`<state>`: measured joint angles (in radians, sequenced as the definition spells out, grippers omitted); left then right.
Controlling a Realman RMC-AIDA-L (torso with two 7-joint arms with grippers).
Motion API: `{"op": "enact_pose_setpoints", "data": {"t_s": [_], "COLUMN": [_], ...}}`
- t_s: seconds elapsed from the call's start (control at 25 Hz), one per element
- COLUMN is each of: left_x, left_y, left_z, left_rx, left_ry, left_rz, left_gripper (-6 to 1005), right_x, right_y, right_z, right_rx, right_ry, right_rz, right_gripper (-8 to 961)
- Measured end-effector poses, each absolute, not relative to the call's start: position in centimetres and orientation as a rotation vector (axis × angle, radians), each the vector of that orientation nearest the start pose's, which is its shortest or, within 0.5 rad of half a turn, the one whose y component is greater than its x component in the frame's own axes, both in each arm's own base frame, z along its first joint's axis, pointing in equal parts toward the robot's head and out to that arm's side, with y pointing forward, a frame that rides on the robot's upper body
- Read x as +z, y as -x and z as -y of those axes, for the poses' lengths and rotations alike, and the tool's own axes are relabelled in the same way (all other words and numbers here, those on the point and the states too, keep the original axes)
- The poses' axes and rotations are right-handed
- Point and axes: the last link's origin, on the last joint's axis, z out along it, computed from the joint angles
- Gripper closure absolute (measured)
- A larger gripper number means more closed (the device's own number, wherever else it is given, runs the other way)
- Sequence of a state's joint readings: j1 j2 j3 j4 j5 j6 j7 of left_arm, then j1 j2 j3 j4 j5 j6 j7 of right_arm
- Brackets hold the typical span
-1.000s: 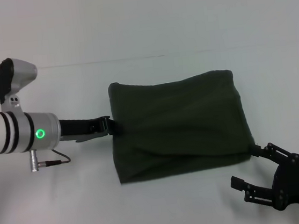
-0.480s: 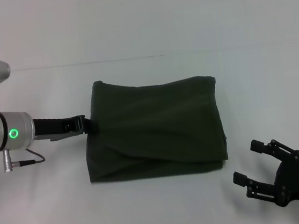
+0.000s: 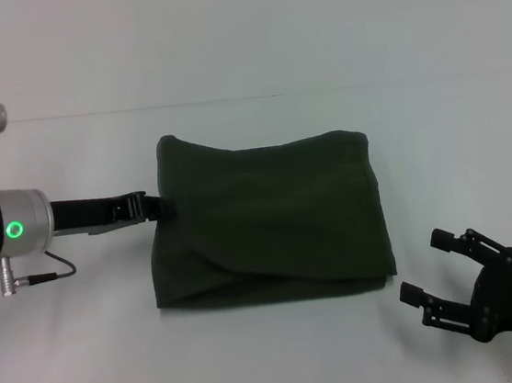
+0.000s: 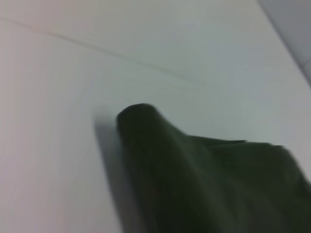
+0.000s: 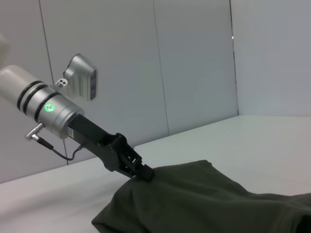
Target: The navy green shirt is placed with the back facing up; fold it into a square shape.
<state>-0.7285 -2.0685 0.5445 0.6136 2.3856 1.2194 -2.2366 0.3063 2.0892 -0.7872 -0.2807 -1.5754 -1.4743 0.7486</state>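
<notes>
The navy green shirt (image 3: 268,218) lies folded into a rough rectangle in the middle of the white table (image 3: 275,356), plain side up. It also fills the lower part of the left wrist view (image 4: 204,184). My left gripper (image 3: 158,205) reaches in from the left and is shut on the shirt's left edge. The right wrist view shows this left gripper (image 5: 146,174) pinching the cloth (image 5: 194,204). My right gripper (image 3: 422,265) hovers open at the near right, a little off the shirt's near right corner and touching nothing.
A faint seam (image 3: 227,99) runs across the far side of the table. Grey wall panels (image 5: 194,63) stand behind the table.
The left gripper pulled the shirt leftwards across the table, and is still moving. The right gripper, which was at the shirt's near right corner, now stands apart from it.
</notes>
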Motion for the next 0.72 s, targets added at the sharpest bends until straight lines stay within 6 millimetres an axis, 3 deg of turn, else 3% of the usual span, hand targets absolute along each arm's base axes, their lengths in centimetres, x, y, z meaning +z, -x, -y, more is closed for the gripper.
{"op": "enact_pose_setpoints", "data": {"t_s": [0.36, 0.52, 0.72], "left_x": [2.5, 2.7, 1.8], "left_y": [26.2, 26.1, 25.9], "left_z": [-36.9, -35.7, -34.0], "left_rx": [-0.815, -0.861, -0.874], "left_ry": [2.316, 2.382, 2.491], "left_rz": [1.353, 1.237, 1.086], "left_gripper": [679, 565, 336], "right_x": [-4.3, -4.7, -6.1], "right_y": [-30.9, -29.7, -27.6], "right_z": [-27.0, -29.4, -33.1], "right_rx": [0.877, 0.865, 0.788], "right_ry": [2.367, 2.358, 2.384], "right_rz": [-0.486, -0.467, -0.458], "right_gripper": [8, 8, 8]}}
